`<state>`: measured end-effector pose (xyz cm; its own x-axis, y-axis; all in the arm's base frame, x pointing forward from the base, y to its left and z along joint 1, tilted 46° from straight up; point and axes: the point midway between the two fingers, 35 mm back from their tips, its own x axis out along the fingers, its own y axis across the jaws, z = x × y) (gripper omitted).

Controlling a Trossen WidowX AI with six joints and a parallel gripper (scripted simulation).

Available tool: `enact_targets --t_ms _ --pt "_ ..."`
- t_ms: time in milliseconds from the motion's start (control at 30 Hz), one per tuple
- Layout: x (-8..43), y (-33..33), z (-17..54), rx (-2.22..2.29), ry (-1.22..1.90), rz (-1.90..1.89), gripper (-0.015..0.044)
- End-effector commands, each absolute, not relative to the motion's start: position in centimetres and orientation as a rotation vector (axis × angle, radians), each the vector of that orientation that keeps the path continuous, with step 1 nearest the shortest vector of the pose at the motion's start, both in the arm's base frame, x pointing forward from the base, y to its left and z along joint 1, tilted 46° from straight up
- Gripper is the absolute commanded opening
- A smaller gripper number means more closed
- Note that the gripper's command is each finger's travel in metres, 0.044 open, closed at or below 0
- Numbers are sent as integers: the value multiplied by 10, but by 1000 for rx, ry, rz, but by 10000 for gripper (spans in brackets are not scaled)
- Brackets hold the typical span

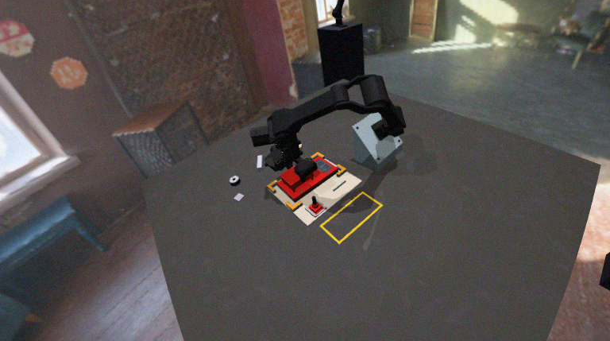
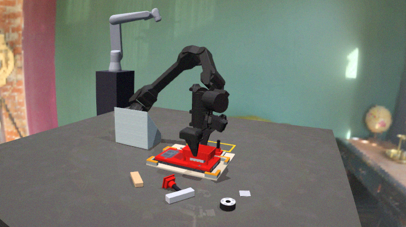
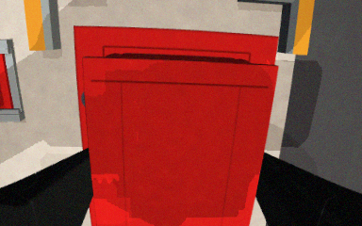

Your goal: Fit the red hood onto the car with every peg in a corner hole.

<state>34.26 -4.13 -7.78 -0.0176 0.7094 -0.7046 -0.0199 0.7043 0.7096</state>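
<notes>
The red hood (image 1: 290, 176) (image 2: 206, 153) (image 3: 179, 118) is over the red car chassis (image 1: 295, 193) (image 2: 174, 161) (image 3: 174, 39) at its end away from the grey window panel. My gripper (image 1: 294, 171) (image 2: 201, 148) (image 3: 176, 153) is shut on the hood, one finger on each long side. The hood looks level and low on the deck in the exterior view. I cannot tell whether it sits fully flat. The engine block, pegs and corner holes are hidden. The chassis lies in the jig (image 1: 348, 180) (image 2: 229, 156) (image 3: 47, 94) between its orange-topped corners.
A red part with a black stem (image 1: 315, 207) (image 2: 218, 149) stands beside the chassis. A yellow outline (image 1: 330, 234) lies past the jig. A similar red part (image 2: 169, 181), a white bar (image 2: 180, 195), a tan block (image 2: 136, 179) and a wheel (image 1: 234, 180) (image 2: 228, 203) lie on the table.
</notes>
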Motion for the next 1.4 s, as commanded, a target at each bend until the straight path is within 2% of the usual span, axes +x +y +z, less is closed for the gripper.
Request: enact_targets --t_ms 0,1367 --pt "342 -41 -79 598 1489 638 0" --pt "343 -32 -88 591 1486 641 0"
